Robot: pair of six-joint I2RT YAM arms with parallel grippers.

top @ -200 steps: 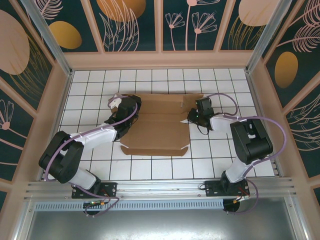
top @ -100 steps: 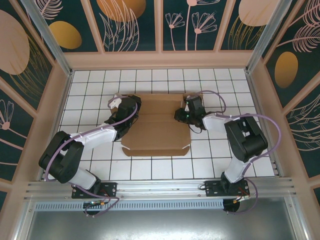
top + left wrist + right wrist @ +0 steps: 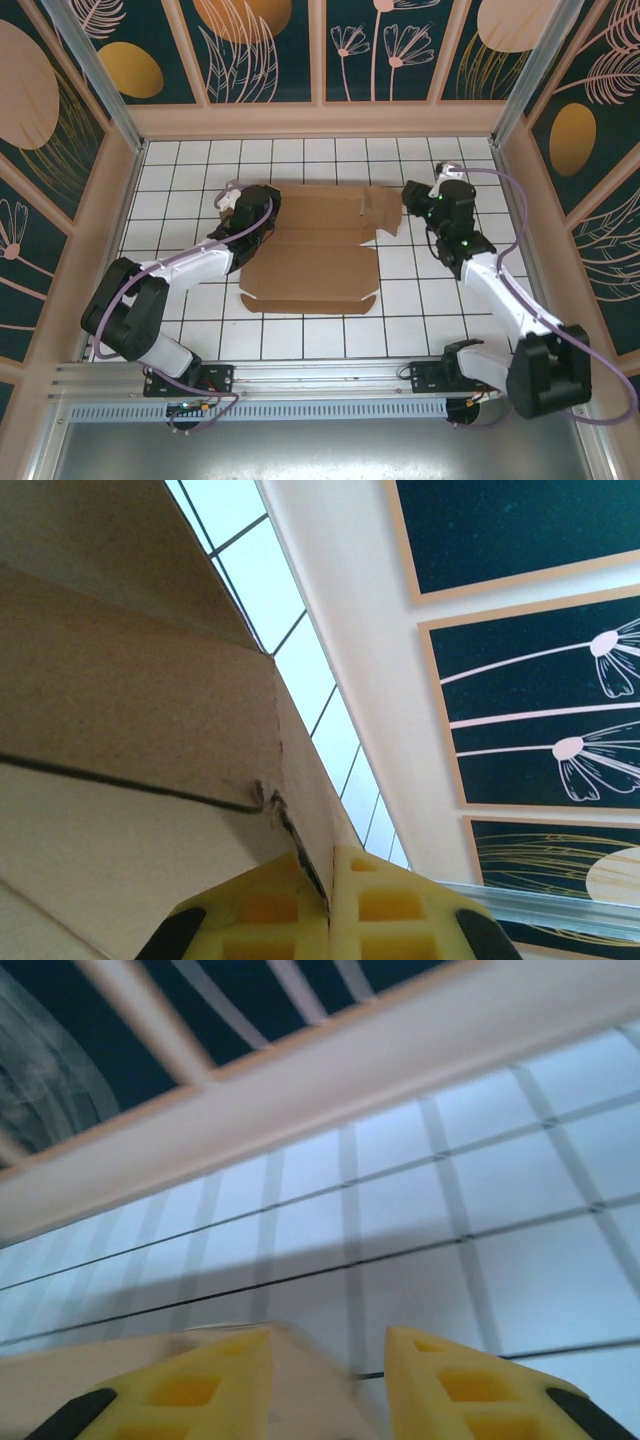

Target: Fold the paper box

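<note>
White tiled surface (image 3: 300, 335), with the brown paper box (image 3: 315, 255) partly folded in the middle of the frame.
The left claw (image 3: 328, 875) is pinched tight on the box's left edge. The right claw (image 3: 328, 1350) has its jaws apart by the upper right flap (image 3: 385, 212) and grips nothing. To fold well, hold the left side firm and push the flap along its crease.

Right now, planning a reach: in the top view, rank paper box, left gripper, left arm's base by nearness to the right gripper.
1. paper box, just left of right gripper
2. left gripper, at box's left edge
3. left arm's base, near-left edge
</note>
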